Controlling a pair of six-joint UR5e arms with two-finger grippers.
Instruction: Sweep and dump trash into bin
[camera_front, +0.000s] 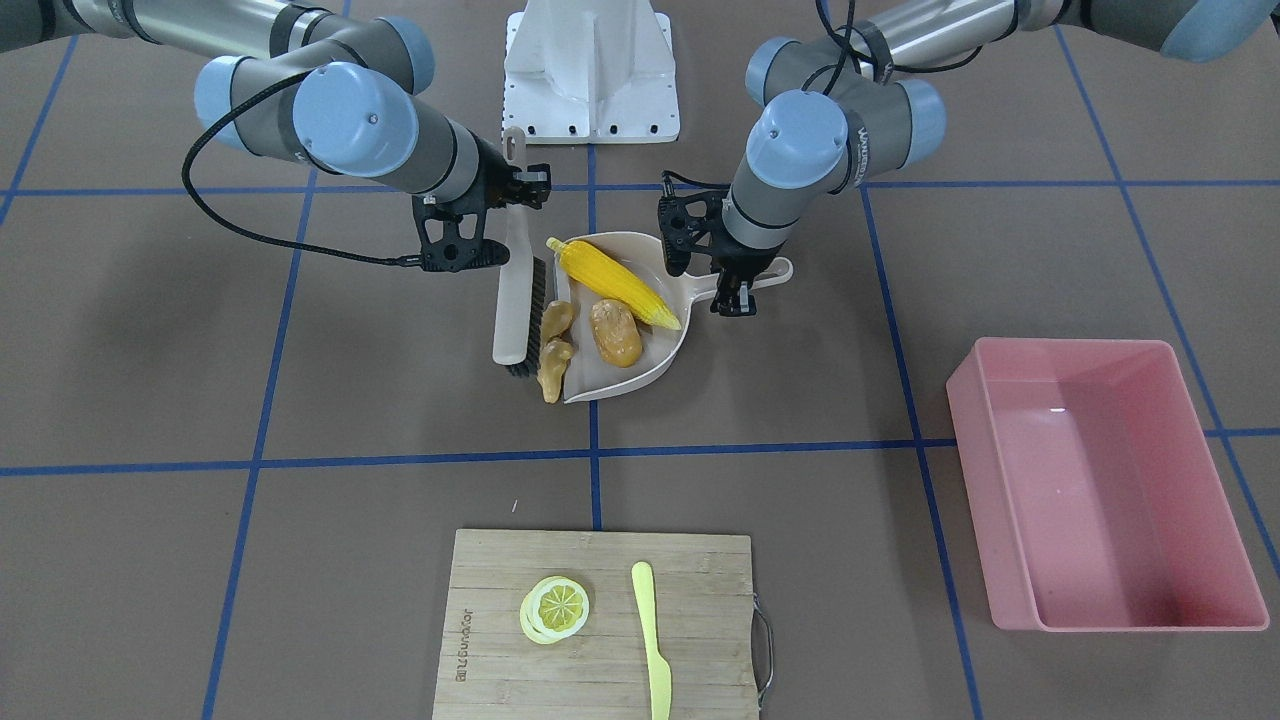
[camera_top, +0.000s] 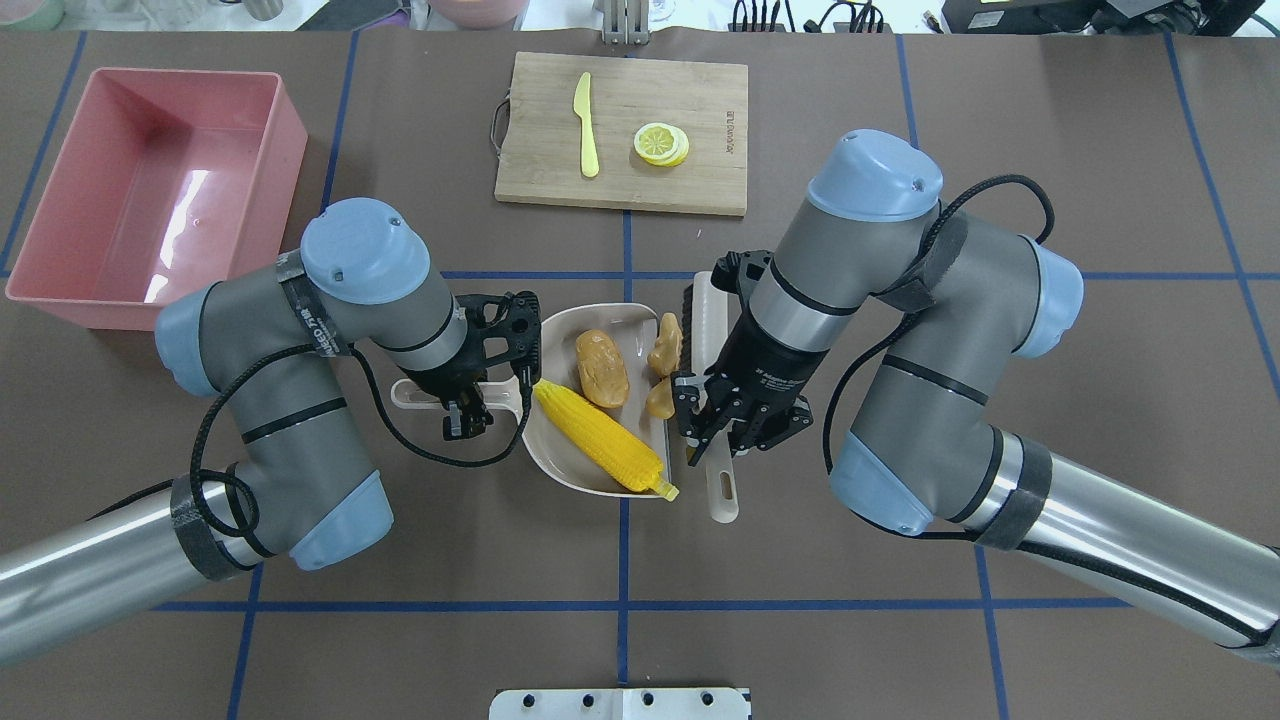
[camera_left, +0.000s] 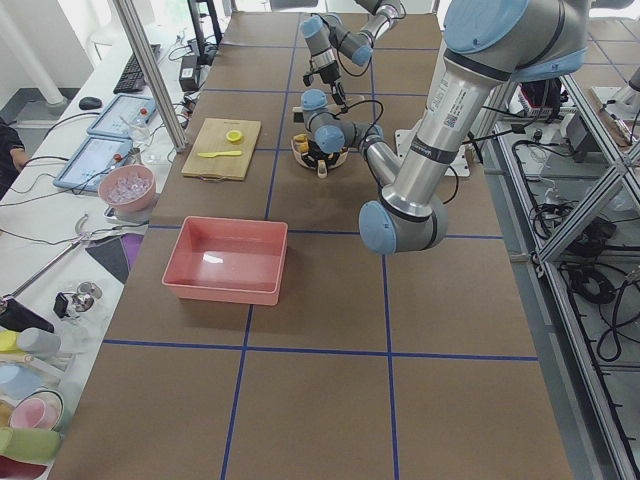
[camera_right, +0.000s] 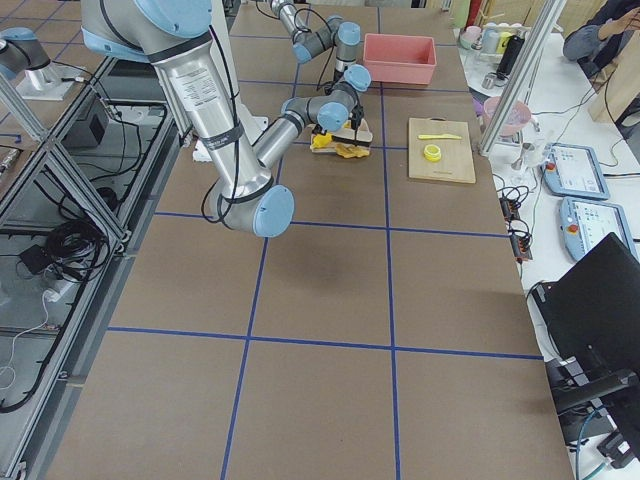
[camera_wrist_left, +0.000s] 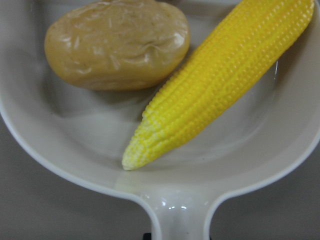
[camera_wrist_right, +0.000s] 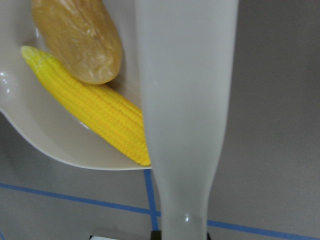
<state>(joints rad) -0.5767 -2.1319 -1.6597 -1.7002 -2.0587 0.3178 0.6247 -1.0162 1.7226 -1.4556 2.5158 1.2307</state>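
The beige dustpan (camera_front: 634, 246) lies mid-table and holds the yellow corn cob (camera_front: 615, 283) and the brown potato (camera_front: 616, 332). The tan ginger root (camera_front: 553, 352) lies at the pan's open mouth, against the brush bristles (camera_front: 530, 320). My left gripper (camera_top: 466, 418) is shut on the dustpan handle (camera_top: 415, 393). My right gripper (camera_top: 712, 432) is shut on the brush handle (camera_top: 722, 490), with the brush low beside the pan. The left wrist view shows the corn (camera_wrist_left: 220, 80) and potato (camera_wrist_left: 117, 42) in the pan. The pink bin (camera_top: 288, 150) stands empty, far left in the overhead view.
A wooden cutting board (camera_front: 700, 600) with lemon slices (camera_front: 555, 608) and a pale yellow knife (camera_front: 650, 640) lies on the far side of the table from the robot. The robot's white base (camera_front: 590, 70) stands behind the dustpan. The bin (camera_front: 985, 520) is apart from both arms.
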